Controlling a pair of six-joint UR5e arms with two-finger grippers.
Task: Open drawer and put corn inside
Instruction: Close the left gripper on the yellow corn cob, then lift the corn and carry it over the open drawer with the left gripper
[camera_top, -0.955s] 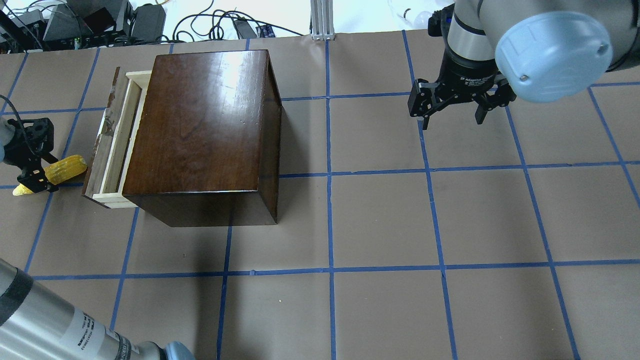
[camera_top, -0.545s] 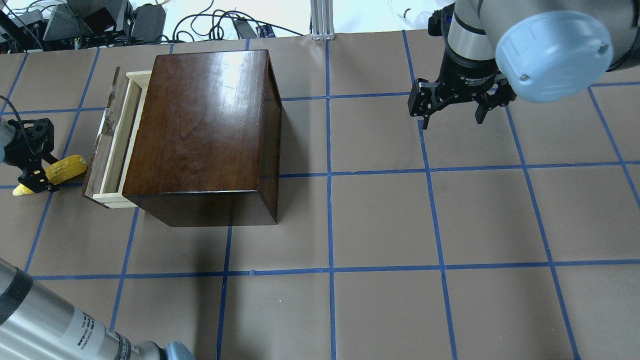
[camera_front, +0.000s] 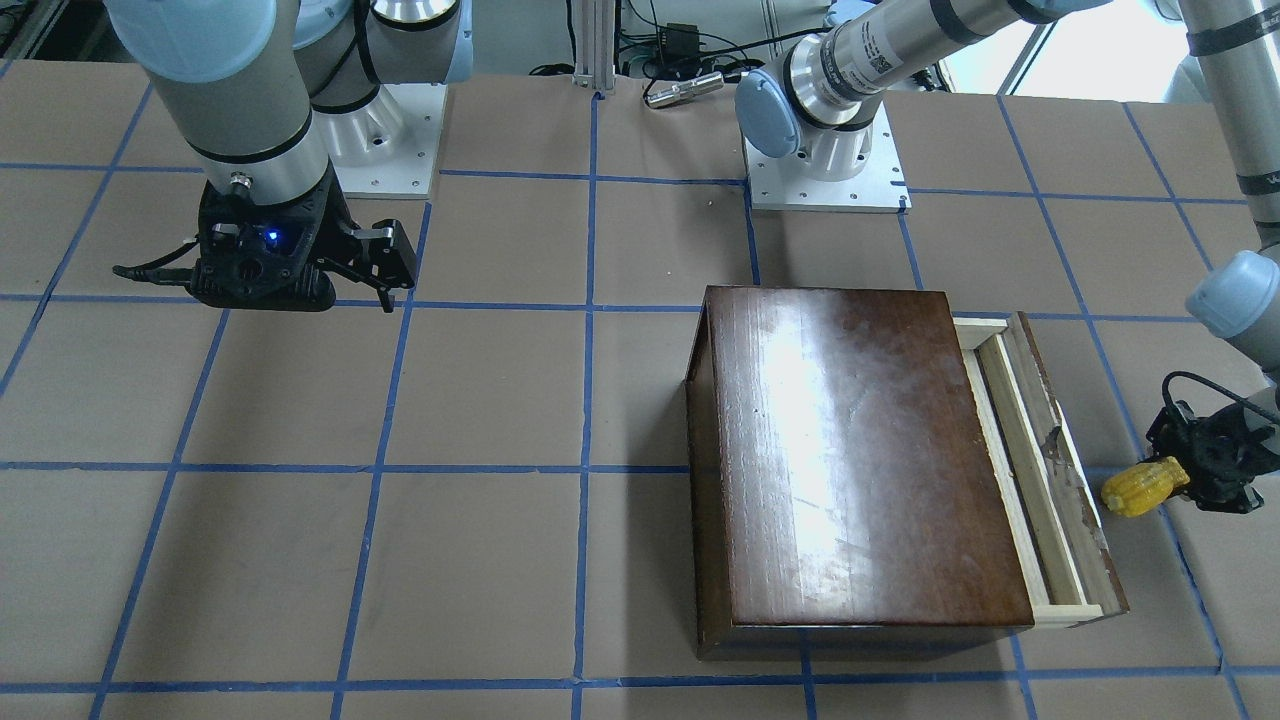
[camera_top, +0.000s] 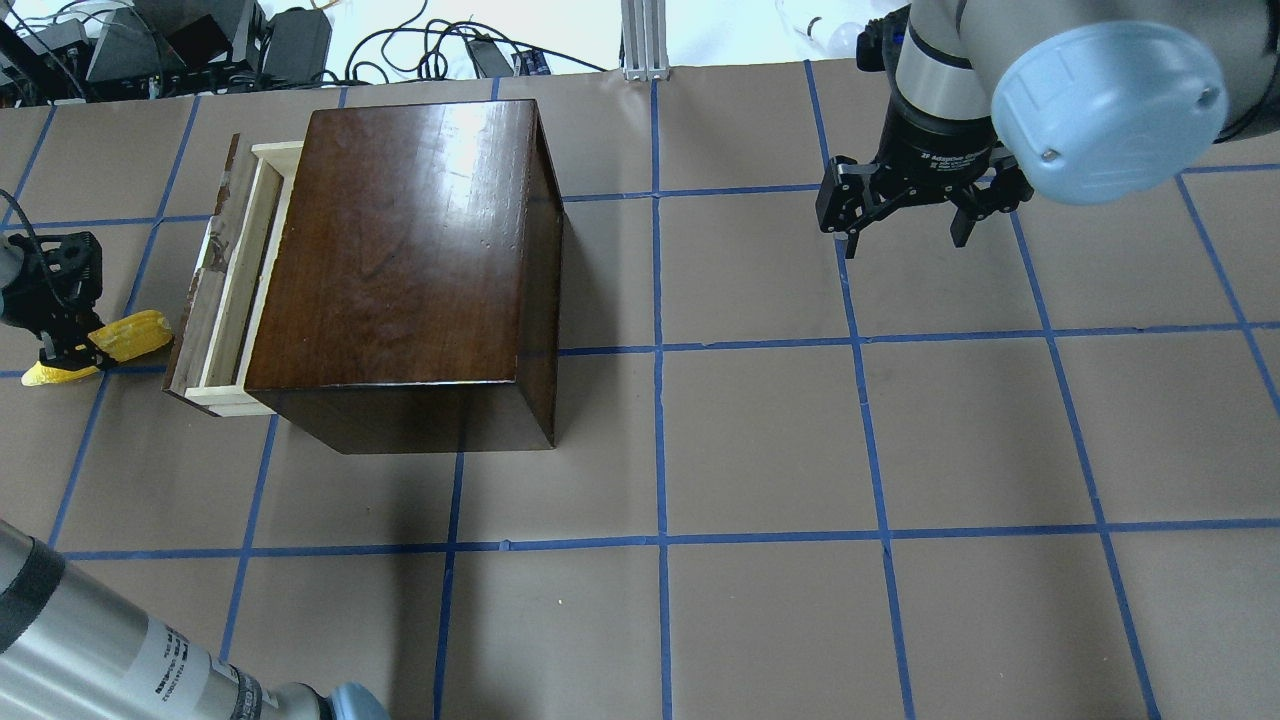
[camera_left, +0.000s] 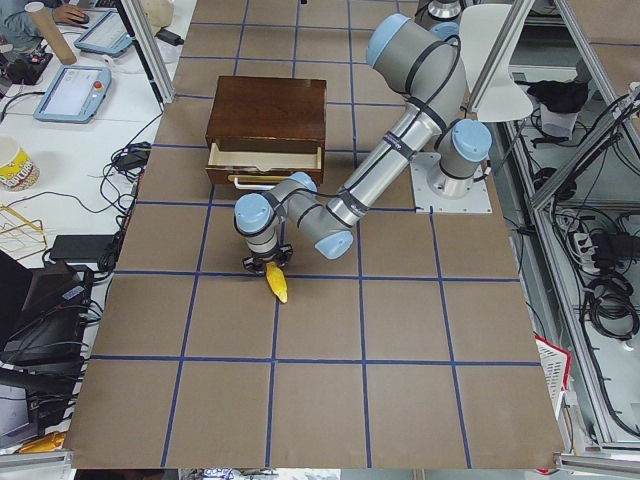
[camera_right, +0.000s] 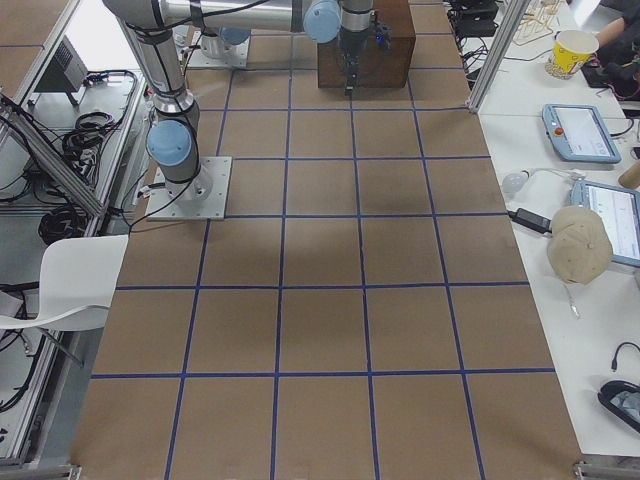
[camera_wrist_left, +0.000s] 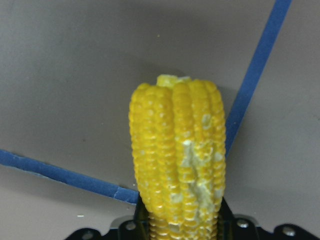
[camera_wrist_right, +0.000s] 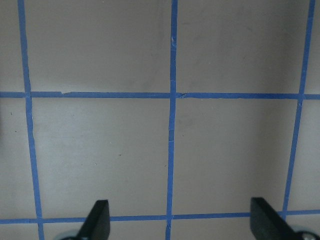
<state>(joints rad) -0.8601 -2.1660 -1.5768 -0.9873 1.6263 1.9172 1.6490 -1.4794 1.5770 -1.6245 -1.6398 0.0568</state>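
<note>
While clamped in the left gripper (camera_top: 72, 352), lying just outside the scuffed front edge of the part-open drawer (camera_top: 238, 290): corn (camera_top: 135, 335). Over wide bare table (camera_top: 760, 450), right gripper (camera_top: 905, 240) spread open.

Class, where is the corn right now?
In the overhead view, the corn is at far left, held by the left gripper, just outside the open drawer.

My workspace: a robotics lab, shown by the tape-gridded table (camera_top: 760, 440), bolted arm bases (camera_front: 870, 190), teach pendants (camera_right: 578, 132) and loose cables (camera_left: 605, 300).
</note>
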